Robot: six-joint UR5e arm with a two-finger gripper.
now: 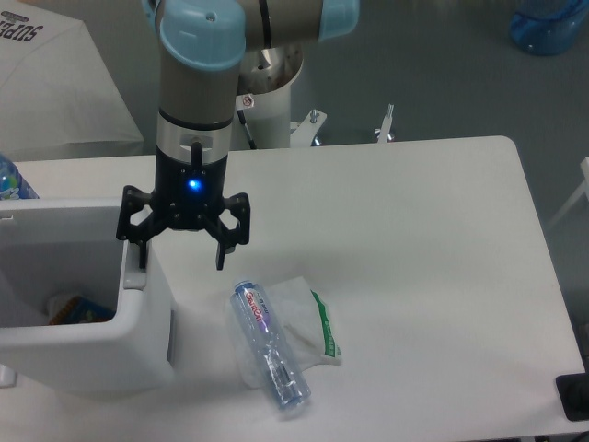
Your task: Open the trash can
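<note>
The trash can (138,345) is a big white bin at the left edge of the table. Its top stands open, and coloured rubbish (78,310) shows inside. A white panel at the rear of the opening looks like its lid (55,221), raised. My gripper (181,261) hangs open over the bin's right rim. One fingertip (142,259) is down by the rim where the latch sits, and the other hovers over the table. Nothing is between the fingers.
A clear plastic bottle (269,345) lies on a crumpled wrapper (311,324) just right of the bin. Another bottle (9,180) pokes in behind the bin at the left edge. The arm's pedestal (271,92) stands behind the table. A black object (575,396) sits at the lower right corner.
</note>
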